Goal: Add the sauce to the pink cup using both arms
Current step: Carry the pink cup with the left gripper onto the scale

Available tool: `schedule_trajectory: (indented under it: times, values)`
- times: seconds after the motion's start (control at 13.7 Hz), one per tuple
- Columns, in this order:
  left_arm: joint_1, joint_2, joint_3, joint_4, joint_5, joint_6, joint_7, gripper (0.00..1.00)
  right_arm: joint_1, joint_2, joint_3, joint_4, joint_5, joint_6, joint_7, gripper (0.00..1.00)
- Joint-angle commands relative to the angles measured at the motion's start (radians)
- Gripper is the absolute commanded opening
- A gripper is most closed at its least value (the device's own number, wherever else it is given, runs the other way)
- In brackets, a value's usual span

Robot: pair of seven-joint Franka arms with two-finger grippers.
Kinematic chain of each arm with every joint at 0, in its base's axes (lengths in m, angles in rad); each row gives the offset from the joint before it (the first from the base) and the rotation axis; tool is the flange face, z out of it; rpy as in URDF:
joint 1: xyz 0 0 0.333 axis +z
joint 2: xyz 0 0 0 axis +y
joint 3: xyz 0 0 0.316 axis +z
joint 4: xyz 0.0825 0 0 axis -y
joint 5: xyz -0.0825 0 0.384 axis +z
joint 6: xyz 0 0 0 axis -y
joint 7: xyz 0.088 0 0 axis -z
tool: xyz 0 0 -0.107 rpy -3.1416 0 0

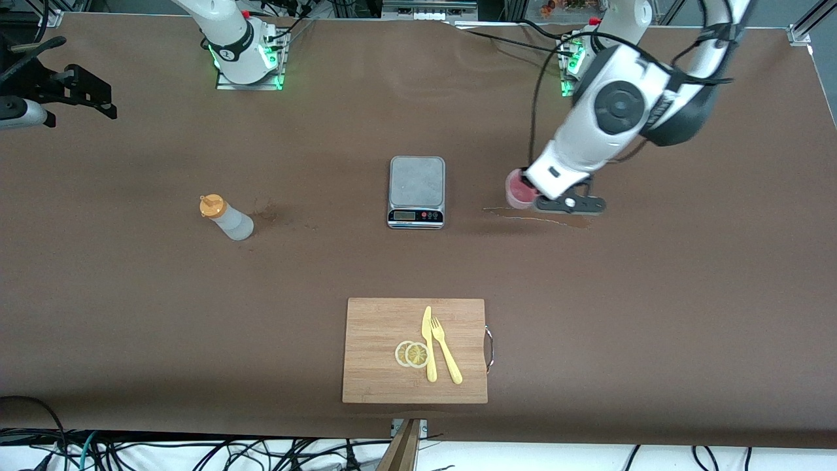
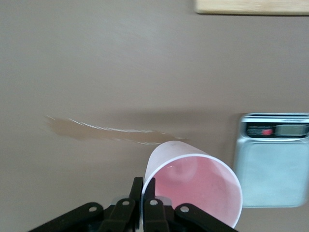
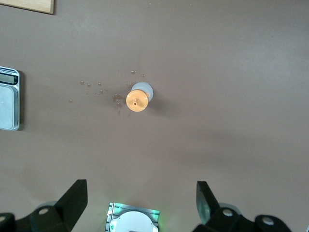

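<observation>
The pink cup (image 1: 518, 190) (image 2: 193, 183) is beside the scale, toward the left arm's end of the table. My left gripper (image 1: 531, 195) (image 2: 143, 186) is shut on the cup's rim, one finger inside the wall and one outside. The cup is held clear of the table. The sauce (image 1: 227, 218) (image 3: 137, 99), a whitish bottle with an orange cap, stands upright toward the right arm's end. My right gripper (image 3: 141, 186) hangs high over the table between its own base and the sauce, open and holding nothing. It is in the front view.
A grey scale (image 1: 416, 191) (image 2: 273, 164) (image 3: 7, 99) sits mid-table. A wooden cutting board (image 1: 415, 350) with a yellow knife, a fork and lemon slices lies nearer the front camera. A pale smear (image 1: 543, 219) (image 2: 111, 133) marks the table by the cup. Small droplets (image 3: 91, 89) lie beside the sauce.
</observation>
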Motion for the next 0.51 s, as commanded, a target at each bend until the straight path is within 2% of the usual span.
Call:
schedule_trajectory:
  times: [0.0,0.22,0.44]
  values:
    - [-0.158,0.131,0.007,0.127,0.009,0.001,-0.324,0.00,-0.003,0.004,-0.002,0.012,0.001,-0.004,-0.019,1.00]
    - [-0.256,0.188,0.012,0.123,0.016,0.139,-0.472,0.00,-0.003,0.004,-0.004,0.012,0.001,-0.004,-0.019,1.00]
    - [-0.319,0.266,0.010,0.124,0.155,0.200,-0.645,0.00,-0.003,0.005,-0.002,0.012,0.001,-0.003,-0.019,1.00]
